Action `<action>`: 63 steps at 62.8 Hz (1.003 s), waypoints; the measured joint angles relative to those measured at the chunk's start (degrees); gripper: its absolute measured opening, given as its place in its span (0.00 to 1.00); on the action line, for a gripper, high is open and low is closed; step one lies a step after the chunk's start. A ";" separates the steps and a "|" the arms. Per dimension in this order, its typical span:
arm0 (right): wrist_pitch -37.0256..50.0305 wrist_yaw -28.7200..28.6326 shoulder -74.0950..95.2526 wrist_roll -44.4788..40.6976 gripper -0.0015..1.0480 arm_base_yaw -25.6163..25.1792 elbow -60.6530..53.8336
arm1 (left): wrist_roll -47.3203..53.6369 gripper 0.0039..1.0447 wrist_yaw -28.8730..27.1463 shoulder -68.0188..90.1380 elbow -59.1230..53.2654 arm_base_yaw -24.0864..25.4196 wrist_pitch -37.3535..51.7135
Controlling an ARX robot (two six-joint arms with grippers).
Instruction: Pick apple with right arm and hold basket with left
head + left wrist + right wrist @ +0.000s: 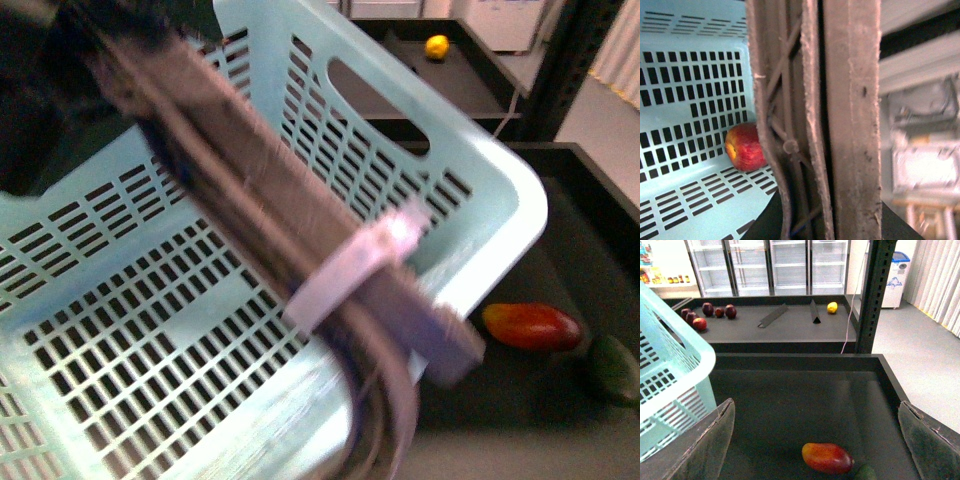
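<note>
The light turquoise basket (160, 300) fills most of the front view, tilted and lifted, its brown-grey swing handle (300, 260) running across it with a white zip tie (355, 265). In the left wrist view my left gripper (825, 210) is shut on that handle (850, 100). The red apple (744, 148) lies inside the basket (690, 90) against a slotted wall. My right gripper (817, 440) is open over the dark tray (790, 390), beside the basket's corner (675, 370), with nothing between its fingers (710, 440).
A red-orange mango-like fruit (827, 458) and a dark green fruit (865, 472) lie on the tray below the right gripper. A rear shelf (780, 330) holds small dark red fruits (707, 312) and a yellow fruit (832, 307). A dark metal post (875, 295) stands at the tray's far corner.
</note>
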 joint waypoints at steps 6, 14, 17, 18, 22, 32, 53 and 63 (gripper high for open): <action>0.00 0.00 -0.02 0.00 0.92 0.00 0.00 | -5.68 0.15 0.72 -0.57 -0.02 4.02 -0.44; 0.00 -0.02 -0.02 0.00 0.92 0.00 0.00 | -10.56 0.15 3.39 -3.13 -1.60 9.97 -1.01; 0.00 0.00 -0.02 0.00 0.92 0.00 0.00 | -12.20 0.15 4.39 -4.31 -2.84 12.81 -1.51; 0.00 0.00 -0.02 0.00 0.92 0.00 0.00 | -12.48 0.15 4.72 -4.72 -3.41 14.01 -1.73; 0.00 0.00 -0.02 0.00 0.92 0.00 0.00 | -13.46 0.15 5.62 -5.60 -5.27 17.55 -2.10; 0.00 -0.02 -0.02 0.00 0.92 0.00 0.00 | -14.49 0.15 7.82 -6.01 -10.51 26.40 -2.34; 0.00 -0.02 -0.02 0.00 0.92 0.00 0.00 | -14.60 0.15 11.34 -2.43 -12.87 34.21 0.28; 0.00 -0.02 -0.02 0.00 0.92 0.00 0.00 | -15.65 0.15 11.39 1.40 -10.56 35.89 2.32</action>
